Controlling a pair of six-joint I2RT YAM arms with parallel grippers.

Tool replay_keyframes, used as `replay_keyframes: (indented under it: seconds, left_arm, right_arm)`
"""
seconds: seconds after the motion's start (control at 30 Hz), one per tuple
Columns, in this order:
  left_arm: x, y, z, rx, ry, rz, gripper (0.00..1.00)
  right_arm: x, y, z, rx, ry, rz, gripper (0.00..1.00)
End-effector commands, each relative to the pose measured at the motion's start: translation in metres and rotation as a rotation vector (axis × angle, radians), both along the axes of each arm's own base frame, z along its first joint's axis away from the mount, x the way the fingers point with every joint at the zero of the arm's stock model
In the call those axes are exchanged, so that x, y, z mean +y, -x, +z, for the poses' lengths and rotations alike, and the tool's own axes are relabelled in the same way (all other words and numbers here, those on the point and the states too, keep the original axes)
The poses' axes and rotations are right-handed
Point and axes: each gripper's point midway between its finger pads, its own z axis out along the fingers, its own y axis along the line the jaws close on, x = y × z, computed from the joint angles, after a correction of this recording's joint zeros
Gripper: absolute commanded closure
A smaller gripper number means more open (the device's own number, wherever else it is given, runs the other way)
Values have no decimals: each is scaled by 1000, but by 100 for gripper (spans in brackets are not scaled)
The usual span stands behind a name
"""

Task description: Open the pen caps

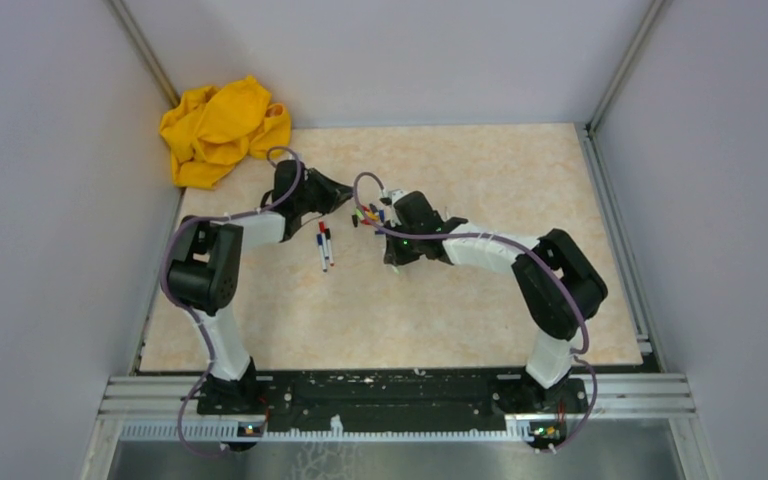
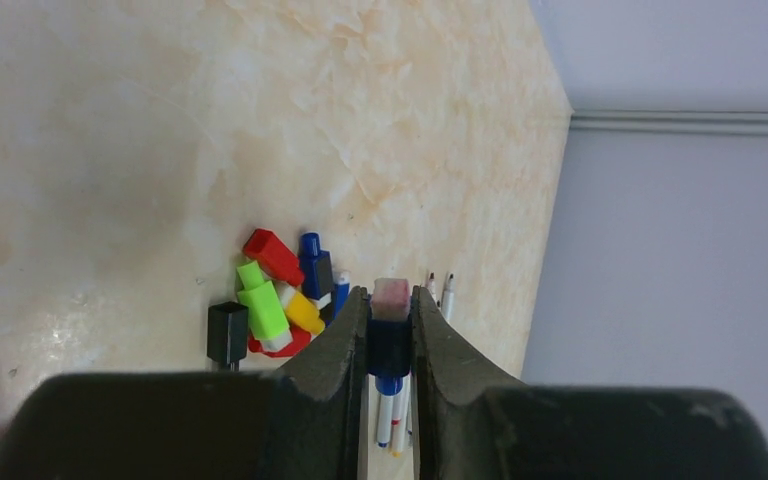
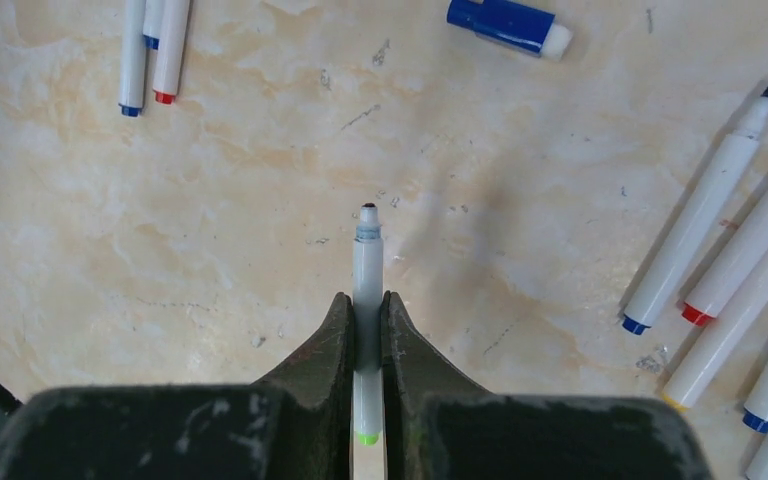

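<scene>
The left gripper [image 2: 390, 305] is nipped shut on a dark cap [image 2: 389, 345], held just beside the cap heap [image 2: 275, 300], likely so it can drop there with the rest. The right gripper [image 3: 367, 310] is clamped on a bare-tipped pen [image 3: 367, 255] — gripped mid-barrel, I'd guess, against slipping. Loose pens [image 3: 730, 260] lie nearby.

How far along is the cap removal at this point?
Done: a pile of loose caps lies together, and some pens show bare tips. In hand: the right gripper clamps an uncapped green-ended pen; the left gripper pinches a dark cap. Left: possibly two pens lying apart; whether they are capped is unclear.
</scene>
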Motion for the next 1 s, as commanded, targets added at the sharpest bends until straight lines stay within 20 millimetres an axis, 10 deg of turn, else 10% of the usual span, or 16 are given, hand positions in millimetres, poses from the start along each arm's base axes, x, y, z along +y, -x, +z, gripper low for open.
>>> replay_keyframes:
  seconds: [0.0,0.43,0.97]
  left_arm:
    - [5,-2,-5,6,-108,4,100]
    - [13,9,-52,125,-257,12,68]
    - [13,7,-49,117,-260,12,56]
  right_arm:
    - [-2,-28,46,-142,-39,-49,100]
    - [-36,-69,10,-176,207,-221,100]
    - [-67,-82,-33,-153,383,-303,96]
